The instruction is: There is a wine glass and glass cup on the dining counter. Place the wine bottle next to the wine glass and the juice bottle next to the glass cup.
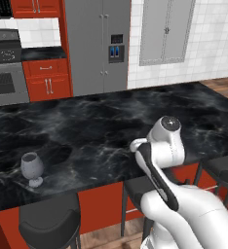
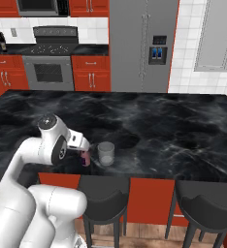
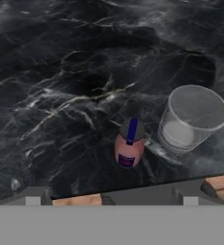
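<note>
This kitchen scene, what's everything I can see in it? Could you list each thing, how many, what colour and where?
dining counter: one, black white-veined marble top, red sides, centre of room
wine glass: one, clear greyish, stemmed, upright near the counter's front edge, far to the arm's left
glass cup: one, clear greyish tumbler, upright near the front edge
juice bottle: one, pink with dark blue cap, upright beside the glass cup, a small gap between
stools: at least three, black, along the counter's front
fridge: one, grey, back wall
oven: one, grey, among red cabinets
wall cabinets: one pair of grey doors, white tiled wall
gripper: one, dark fingers open, above the juice bottle, holding nothing
</note>
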You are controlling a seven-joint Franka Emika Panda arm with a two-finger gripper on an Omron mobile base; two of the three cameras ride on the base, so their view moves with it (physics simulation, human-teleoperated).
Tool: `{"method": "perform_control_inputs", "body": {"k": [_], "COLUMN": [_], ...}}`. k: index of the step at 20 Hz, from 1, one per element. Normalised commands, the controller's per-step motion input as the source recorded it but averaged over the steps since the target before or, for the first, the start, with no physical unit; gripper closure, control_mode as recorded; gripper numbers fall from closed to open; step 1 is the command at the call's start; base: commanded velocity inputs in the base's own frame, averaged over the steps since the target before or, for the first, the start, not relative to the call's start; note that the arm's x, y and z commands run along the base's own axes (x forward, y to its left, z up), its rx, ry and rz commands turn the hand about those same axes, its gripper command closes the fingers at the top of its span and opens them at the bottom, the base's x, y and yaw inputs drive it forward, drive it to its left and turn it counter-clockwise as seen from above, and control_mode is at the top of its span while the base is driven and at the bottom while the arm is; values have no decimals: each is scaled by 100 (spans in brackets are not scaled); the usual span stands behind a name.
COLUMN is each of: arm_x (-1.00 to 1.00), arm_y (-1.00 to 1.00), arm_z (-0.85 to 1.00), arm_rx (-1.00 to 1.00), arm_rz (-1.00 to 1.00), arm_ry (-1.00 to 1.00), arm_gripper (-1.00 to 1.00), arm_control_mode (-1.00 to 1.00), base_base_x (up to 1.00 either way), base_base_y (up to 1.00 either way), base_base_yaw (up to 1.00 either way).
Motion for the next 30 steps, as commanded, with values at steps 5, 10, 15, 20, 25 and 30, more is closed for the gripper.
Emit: {"method": "perform_control_inputs", "body": {"k": [5,10,15,20,25,30], "arm_x": [-70,-61,-55,-62,-62,-12], "arm_y": [18,13,13,10,15,5], "arm_z": [10,22,38,21,1,0], "arm_rx": [1,5,6,4,0,-3], "arm_rz": [0,0,0,0,0,1], "arm_ry": [-2,-3,0,-3,-15,-3], "arm_gripper": [-100,-100,-100,-100,-100,-100], "arm_control_mode": [-100,-100,-100,-100,-100,-100], "base_base_x": [0,0,0,0,0,0], "base_base_y": [0,0,0,0,0,0], "base_base_yaw": [0,0,0,0,0,0]}}
